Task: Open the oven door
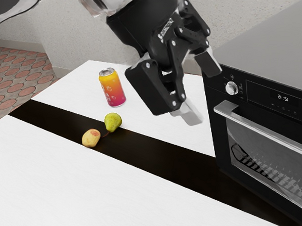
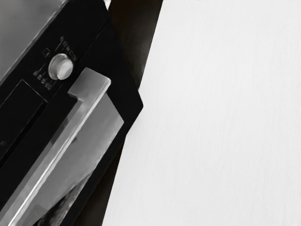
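Oven door (image 1: 288,170): shut, sitting in the front of the oven (image 1: 269,43), which is on the table (image 1: 58,183). Dark frame, big greyish glass panel, and you can kinda make out a wire rack (image 1: 268,168) through it.
Progress: honestly, the opening part hasn't happened. The hand is near the oven's knob-side front corner, so the approach looks mostly sorted, I'd guess. Left to do: line up on the bar, get hold of it, pull the door open.
Handle (image 1: 274,135): chunky silver bar across the top of the oven's door, with a squared-off bracket at the knob end. Nothing's touching it.
Knob (image 2: 60,67): round, silvery, on the oven's front panel just above that bracket.
Display (image 1: 282,97): lit digits on the oven's panel, beside the knob.
Gripper (image 1: 206,97): fingers spread, nothing between them, just off the oven's knob-side corner and clear of the bar. Probably wants a small shift and a turn so it straddles the bar without bumping the knob.
Can (image 1: 112,88): yellow-to-pink, upright, well apart from the oven.
Fruit: green pear (image 1: 113,122) and a yellowish fruit (image 1: 91,138) with a reddish patch, also well away from the oven.
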Controlling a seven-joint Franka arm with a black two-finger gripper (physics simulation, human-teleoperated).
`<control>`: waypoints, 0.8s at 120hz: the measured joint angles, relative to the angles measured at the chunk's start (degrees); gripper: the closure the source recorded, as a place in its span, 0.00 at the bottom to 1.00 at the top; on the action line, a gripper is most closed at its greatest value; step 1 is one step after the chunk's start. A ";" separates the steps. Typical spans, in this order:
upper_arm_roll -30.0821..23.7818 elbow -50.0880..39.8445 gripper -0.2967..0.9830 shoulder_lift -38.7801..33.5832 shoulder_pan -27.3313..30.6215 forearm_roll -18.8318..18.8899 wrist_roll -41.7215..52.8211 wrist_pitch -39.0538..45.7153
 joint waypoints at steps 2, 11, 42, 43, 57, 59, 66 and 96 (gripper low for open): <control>-0.08 -0.71 0.23 0.16 -0.77 -0.67 2.09 0.31; -0.23 -5.19 0.23 -0.37 -3.71 -2.68 10.97 2.15; -0.10 -17.70 0.23 -3.50 11.61 -4.29 34.41 10.01; -0.11 -17.89 0.23 -3.53 12.18 -4.30 35.01 10.21; -0.12 -20.88 0.23 -3.71 13.20 -4.42 42.58 13.09; -0.12 -21.33 0.23 -3.74 12.70 -4.42 43.54 13.49; -0.11 -23.38 0.23 -4.20 10.99 -4.45 46.71 14.95; -0.42 -26.50 0.23 -4.12 10.31 -4.57 56.66 20.38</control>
